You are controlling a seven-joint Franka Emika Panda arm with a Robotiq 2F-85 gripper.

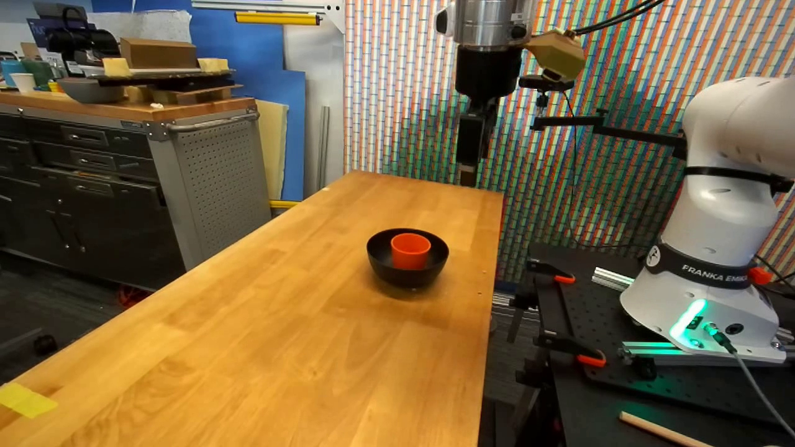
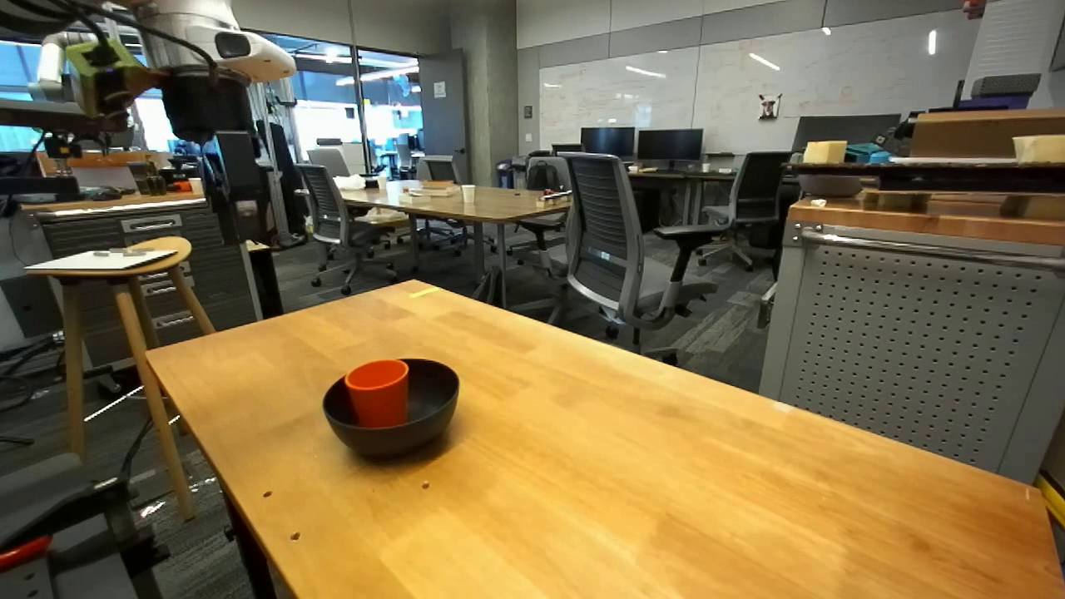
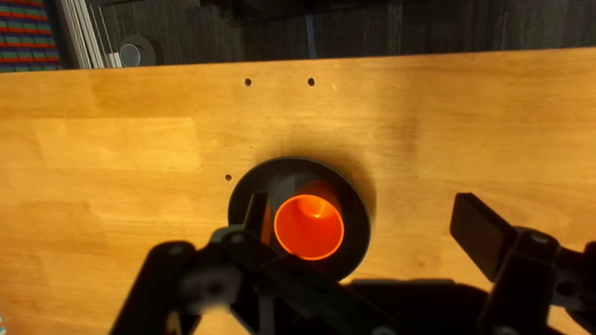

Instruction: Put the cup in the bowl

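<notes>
The orange-red cup (image 1: 410,252) stands upright inside the black bowl (image 1: 407,279), which rests on the wooden table. The cup (image 2: 379,398) and the bowl (image 2: 434,408) also show in an exterior view, the cup's rim a little above the bowl's rim. In the wrist view the cup (image 3: 309,228) is seen from above within the bowl (image 3: 355,237), partly covered by a finger. My gripper (image 3: 368,218) is open with nothing between its fingers. It hangs well above the table; it also shows in both exterior views (image 1: 469,171) (image 2: 241,208).
The wooden table (image 1: 298,329) has a few small holes near the bowl and yellow tape (image 1: 26,400) at a corner. A grey workbench (image 1: 211,167) stands beyond its long edge. A stool (image 2: 141,258) and an office chair (image 2: 616,241) stand around it.
</notes>
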